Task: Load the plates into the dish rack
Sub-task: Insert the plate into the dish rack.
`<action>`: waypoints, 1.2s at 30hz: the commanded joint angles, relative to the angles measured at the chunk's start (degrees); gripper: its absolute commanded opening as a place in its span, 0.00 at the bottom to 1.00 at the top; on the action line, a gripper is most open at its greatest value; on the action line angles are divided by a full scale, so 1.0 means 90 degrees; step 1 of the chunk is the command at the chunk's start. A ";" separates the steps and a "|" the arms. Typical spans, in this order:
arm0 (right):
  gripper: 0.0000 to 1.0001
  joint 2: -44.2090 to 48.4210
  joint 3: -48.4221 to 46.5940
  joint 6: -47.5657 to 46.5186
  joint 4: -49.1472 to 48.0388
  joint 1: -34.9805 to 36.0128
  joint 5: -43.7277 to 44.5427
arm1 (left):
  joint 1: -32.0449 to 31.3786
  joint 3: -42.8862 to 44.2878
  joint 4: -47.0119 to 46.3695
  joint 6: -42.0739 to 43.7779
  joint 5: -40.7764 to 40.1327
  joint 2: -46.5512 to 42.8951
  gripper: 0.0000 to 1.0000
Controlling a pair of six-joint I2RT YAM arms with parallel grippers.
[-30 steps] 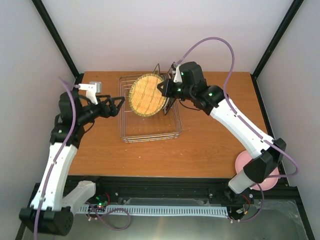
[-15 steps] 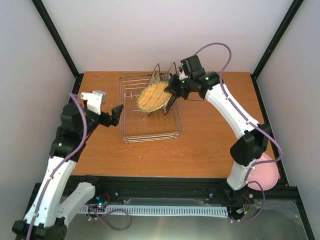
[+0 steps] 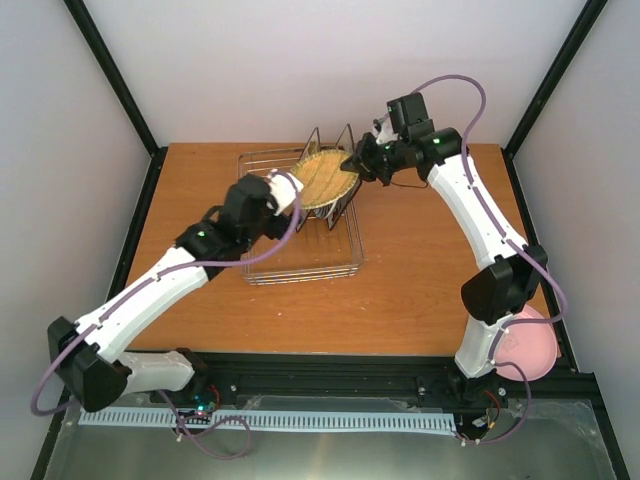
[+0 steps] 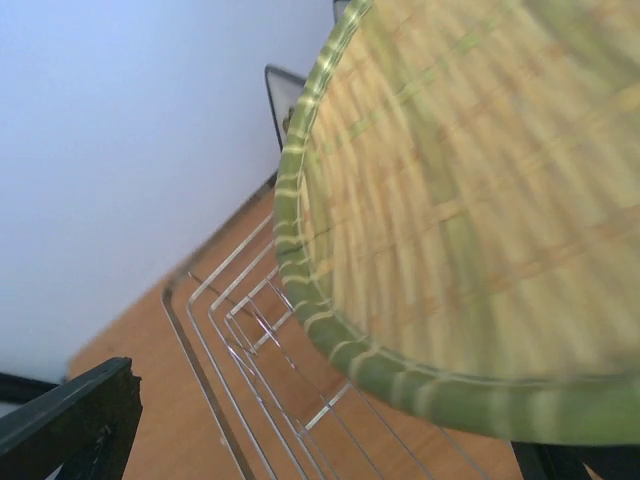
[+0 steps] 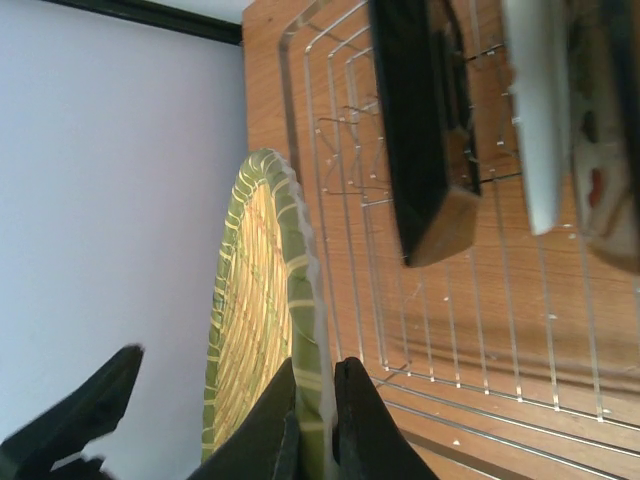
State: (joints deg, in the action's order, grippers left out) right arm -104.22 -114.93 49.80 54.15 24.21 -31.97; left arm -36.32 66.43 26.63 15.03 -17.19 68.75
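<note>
The right gripper is closed on the rim of the round woven plate. Its two fingers pinch the green edge from both sides, so the plate hangs tilted with its broad face turned up, not yet on edge — the pose it needs to slide between the prongs. Below this gripper and a little ahead of it lies the wire dish rack. The plate is over the rack and, in my judgement, not yet resting in it.

Further ahead of the right fingers, at least three plates already stand upright in the rack: a dark plate seen edge-on, just beside it a white plate, and beyond that a floral one. Each has its own slot, which leaves the slots nearer to the gripper free for the woven one.

The left gripper is on the opposite side of the woven plate, very close to its face. Its jaws are wide apart, and the plate fills the space ahead of them. Whether a finger touches the rim is not clear — the wrist view is blurred. It seems placed there to steady the plate as it goes down.

The pink plate waits well behind the right gripper, at the near corner of the table.
</note>
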 commanded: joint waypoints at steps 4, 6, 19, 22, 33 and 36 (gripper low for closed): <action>0.03 -0.0208 -0.0159 -0.0298 0.0308 -0.0317 -0.0480 | -0.1280 0.0111 -0.1061 0.1942 -0.2313 0.0408 1.00; 0.03 -0.0242 -0.0176 -0.0318 0.0327 -0.0319 -0.0580 | -0.1593 0.0059 -0.1117 0.2209 -0.2490 0.0540 1.00; 0.03 -0.0281 -0.0072 -0.0446 0.0403 -0.0299 -0.0950 | -0.2007 -0.0374 -0.1576 0.2885 -0.2685 0.0954 0.61; 0.03 -0.0239 -0.0019 -0.0455 0.0404 -0.0261 -0.0959 | -0.2009 -0.0357 -0.1775 0.2841 -0.2780 0.1080 0.54; 0.03 0.0047 0.0687 -0.0415 0.0071 -0.0172 -0.1075 | -0.2000 0.0217 -0.1037 0.1630 -0.1894 0.1148 0.01; 0.08 0.0021 0.0665 -0.0417 0.0043 -0.0170 -0.1107 | -0.1928 0.0518 -0.0504 0.1058 -0.1431 0.1093 0.01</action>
State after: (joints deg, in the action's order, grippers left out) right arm -106.87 -108.79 44.84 57.25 22.24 -38.57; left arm -54.41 64.47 20.27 38.30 -36.99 80.73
